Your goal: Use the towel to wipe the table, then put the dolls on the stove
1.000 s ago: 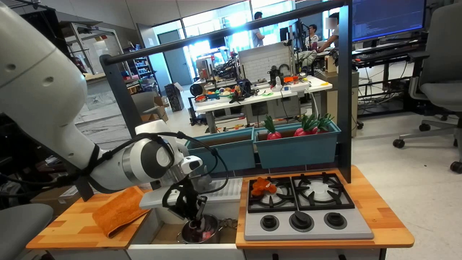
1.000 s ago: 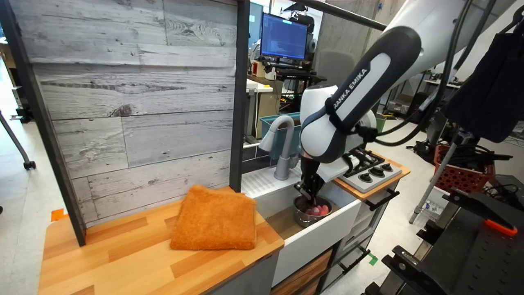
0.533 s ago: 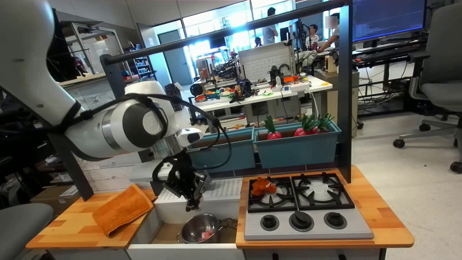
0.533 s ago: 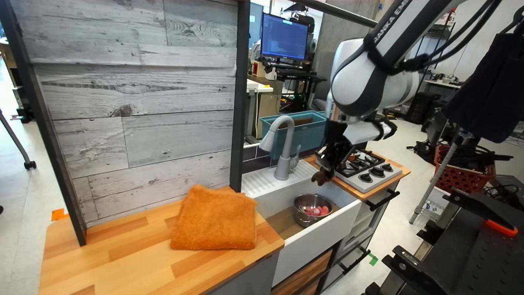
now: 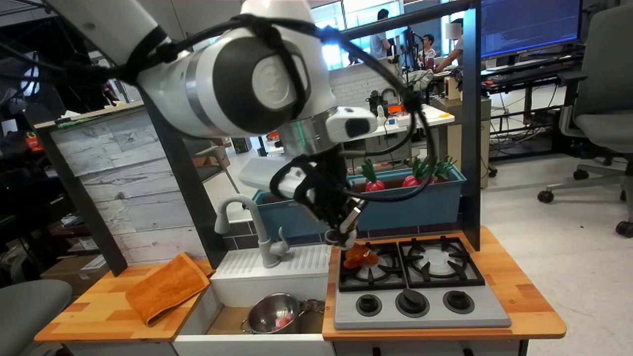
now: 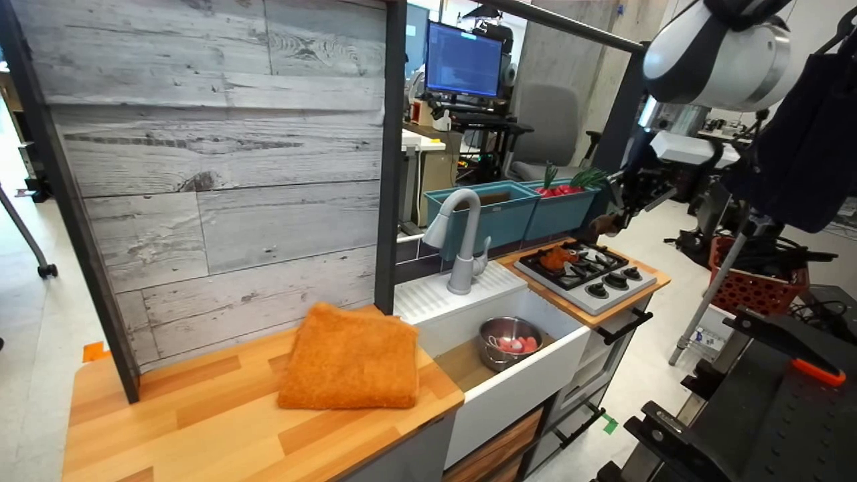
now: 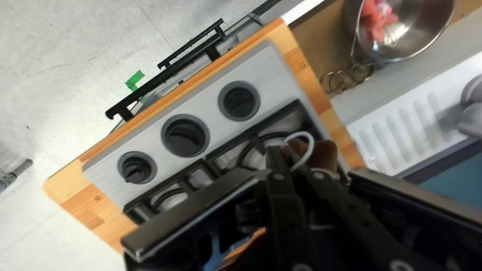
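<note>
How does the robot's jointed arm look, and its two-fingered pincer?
The rounded white arm has a dark round joint cover, a silvery metal wrist section and a black looping cable. The black pincer has silvery bolt heads.

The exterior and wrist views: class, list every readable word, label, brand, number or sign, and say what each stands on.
None: no word, brand, number or sign can be read.
Computer monitor in both exterior views: lines of apparent text, too small and blurred to read.
Robot arm's round joint cover: a faint mark, too unclear to make out.
Stove: no legible marking.
</note>
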`<state>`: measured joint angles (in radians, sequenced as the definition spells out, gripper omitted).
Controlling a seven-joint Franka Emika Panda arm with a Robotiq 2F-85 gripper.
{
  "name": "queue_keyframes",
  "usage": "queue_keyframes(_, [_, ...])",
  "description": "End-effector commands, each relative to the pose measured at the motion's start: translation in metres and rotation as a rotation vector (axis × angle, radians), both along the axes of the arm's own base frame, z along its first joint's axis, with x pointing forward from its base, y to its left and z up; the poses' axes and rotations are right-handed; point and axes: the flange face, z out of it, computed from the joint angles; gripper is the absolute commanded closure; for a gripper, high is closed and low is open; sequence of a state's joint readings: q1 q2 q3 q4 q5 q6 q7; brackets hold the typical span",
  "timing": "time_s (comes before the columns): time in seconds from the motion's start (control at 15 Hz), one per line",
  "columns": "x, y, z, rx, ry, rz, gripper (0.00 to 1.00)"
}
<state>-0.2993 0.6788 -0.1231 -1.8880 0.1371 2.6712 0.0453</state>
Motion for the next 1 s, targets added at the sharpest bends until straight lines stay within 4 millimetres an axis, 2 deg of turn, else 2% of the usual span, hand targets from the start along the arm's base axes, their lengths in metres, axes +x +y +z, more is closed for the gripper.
queue_keyframes(0.0, [0.006, -0.038, 0.005, 0.035, -0.057, -0.192, 0.99])
queue_keyframes(0.13, [0.014, -0.057, -0.005, 0.048, -0.06, -0.306, 0.99])
queue_keyframes(0.53, [0.032, -0.11, -0.056, 0.161, 0.014, -0.603, 0.99])
queue_keyframes(0.67, [0.034, -0.132, -0.062, 0.221, 0.008, -0.692, 0.99])
queue_keyframes(0.93, [0.035, -0.173, -0.055, 0.338, -0.06, -0.842, 0.99])
